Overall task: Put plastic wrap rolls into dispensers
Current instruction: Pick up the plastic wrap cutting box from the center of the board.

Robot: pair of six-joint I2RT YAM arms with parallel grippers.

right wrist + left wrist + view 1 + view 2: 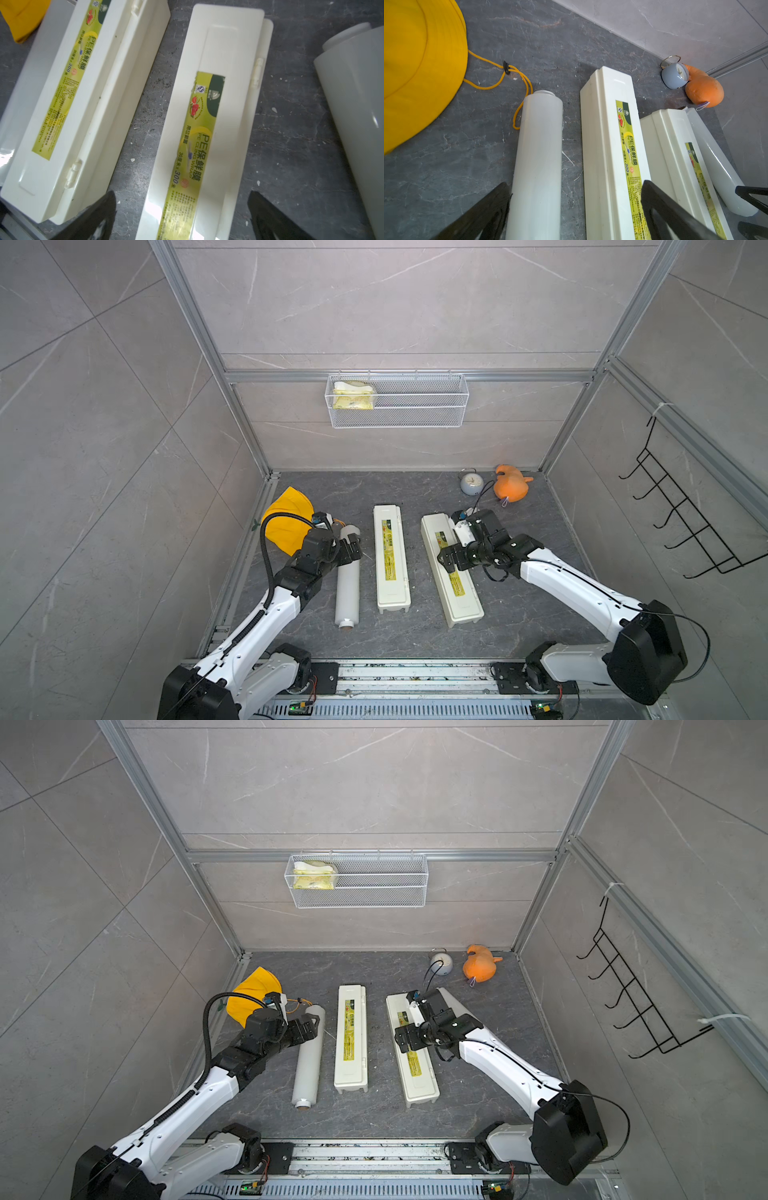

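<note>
Left wrist view: the left gripper [574, 189], wide open and empty, hovers over a roll [537, 158]; centre it on the roll's middle before closing. The right gripper [181, 197], also open and empty, hangs above a shut dispenser [207, 124] that likely needs opening first. Both rolls, smooth milky cylinders, flank the dispensers.

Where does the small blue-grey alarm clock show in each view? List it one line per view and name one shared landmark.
Top view: the alarm clock stands far back on the right, just left of the orange plush toy.
Top view: same far-back spot, again just left of the toy.
Left wrist: near the wall, overlapping the toy.
Right wrist: not in it.
Shared landmark: the orange plush toy.
</note>
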